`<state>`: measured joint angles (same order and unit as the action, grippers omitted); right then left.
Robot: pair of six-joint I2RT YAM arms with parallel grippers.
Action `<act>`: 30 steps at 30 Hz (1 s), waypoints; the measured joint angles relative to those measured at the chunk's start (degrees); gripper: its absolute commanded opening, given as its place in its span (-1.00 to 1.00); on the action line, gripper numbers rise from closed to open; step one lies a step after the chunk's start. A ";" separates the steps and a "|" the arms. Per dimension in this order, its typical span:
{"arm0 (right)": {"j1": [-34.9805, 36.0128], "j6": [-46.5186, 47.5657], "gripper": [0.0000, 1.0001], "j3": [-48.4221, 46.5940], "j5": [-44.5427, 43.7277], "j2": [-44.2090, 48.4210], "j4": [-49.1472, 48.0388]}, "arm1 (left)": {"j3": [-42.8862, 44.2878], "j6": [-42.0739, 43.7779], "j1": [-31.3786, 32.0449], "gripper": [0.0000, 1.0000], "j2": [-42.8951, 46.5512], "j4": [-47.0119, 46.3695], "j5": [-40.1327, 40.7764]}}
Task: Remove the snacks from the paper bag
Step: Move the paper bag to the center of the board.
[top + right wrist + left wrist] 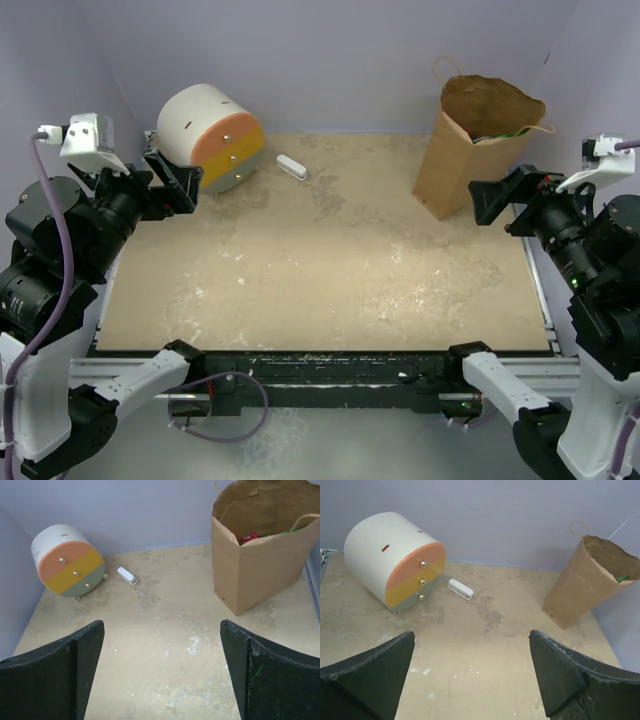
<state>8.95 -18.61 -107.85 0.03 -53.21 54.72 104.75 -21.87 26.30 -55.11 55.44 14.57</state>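
Just beyond the right hand (490, 200), jaws wide apart, the paper bag (455, 170) stood upright, mouth up, snacks (497, 134) showing inside.

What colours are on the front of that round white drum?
Round white drum: orange, yellow, grey-green bands; clearest in right wrist view.
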 measured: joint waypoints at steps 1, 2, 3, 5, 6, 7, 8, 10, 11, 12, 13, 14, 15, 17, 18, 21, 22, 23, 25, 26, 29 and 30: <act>-0.02 -0.07 0.99 0.92 -0.66 0.39 0.11 | -0.55 -0.07 0.00 0.98 0.20 -0.04 0.26; -0.04 -0.11 0.99 1.77 -1.07 0.76 0.33 | -0.92 -0.09 0.00 0.98 0.33 0.02 0.50; -0.09 -0.22 0.99 2.60 -1.70 1.14 0.50 | -1.38 -0.11 0.00 0.98 0.48 0.00 0.72; -0.22 -0.26 0.99 4.28 -2.75 1.97 0.81 | -2.36 -0.15 0.00 0.98 0.83 -0.04 1.18; -0.31 -0.26 0.99 5.07 -3.54 2.38 1.01 | -2.86 -0.17 0.00 0.98 1.07 -0.04 1.38; -0.39 -0.28 0.99 5.70 -4.04 2.73 1.29 | -3.39 -0.22 0.00 0.98 1.31 -0.07 1.55; -0.39 -0.28 0.99 6.34 -4.94 3.10 1.62 | -3.91 -0.26 0.00 0.98 1.55 -0.04 1.70; -0.48 -0.28 0.99 7.26 -6.23 3.65 2.16 | -4.72 -0.37 0.00 0.98 1.97 -0.07 1.86; -0.59 -0.31 0.99 7.76 -6.93 3.91 2.38 | -5.11 -0.59 0.00 0.98 2.16 -0.09 1.97; -0.72 -0.28 0.99 8.13 -7.56 4.17 2.60 | -5.49 -1.05 0.00 0.98 2.32 -0.04 2.14; -0.76 -0.28 0.99 8.44 -8.28 4.31 2.86 | -5.75 -1.18 0.00 0.98 2.38 -0.07 2.19; -0.83 -0.31 0.99 8.68 -8.85 4.46 3.08 | -6.01 -1.46 0.00 0.98 2.43 -0.09 2.27; -0.87 -0.31 0.99 8.83 -9.62 4.50 3.30 | -6.19 -1.64 0.00 0.98 2.43 -0.04 2.36; -1.05 -0.35 0.99 8.85 -10.95 4.48 3.72 | -6.62 -2.21 0.00 0.98 2.36 -0.09 2.38; -1.14 -0.42 0.99 8.85 -11.58 4.42 3.96 | -6.88 -2.58 0.00 0.98 2.34 -0.09 2.38; -1.20 -0.76 0.99 8.81 -13.73 4.02 4.61 | -7.41 -3.30 -0.02 0.98 1.92 -0.15 2.27; -1.25 -1.01 0.99 8.81 -14.47 3.67 4.81 | -7.61 -3.58 -0.04 0.98 1.68 -0.31 2.14; -1.31 -1.38 0.99 8.81 -15.26 3.30 4.96 | -7.74 -3.65 -0.04 0.98 1.38 -0.37 2.08; -1.46 -2.27 0.99 8.81 -16.79 2.16 5.07 | -7.91 -3.63 -0.04 0.98 0.57 -0.68 1.70; -1.51 -2.84 0.99 8.81 -17.62 1.27 5.01 | -7.91 -3.63 -0.04 0.98 -0.15 -1.03 1.38; -1.53 -3.78 0.99 8.81 -18.88 -1.18 4.72 | -7.91 -3.61 -0.07 0.98 -2.12 -1.86 0.02; -1.53 -3.96 0.99 8.83 -19.04 -1.97 4.50 | -7.91 -3.61 -0.07 0.98 -2.78 -2.03 -0.50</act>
<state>7.42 -22.57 -99.02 -19.00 -55.18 59.22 96.84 -25.47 26.24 -57.89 53.41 14.06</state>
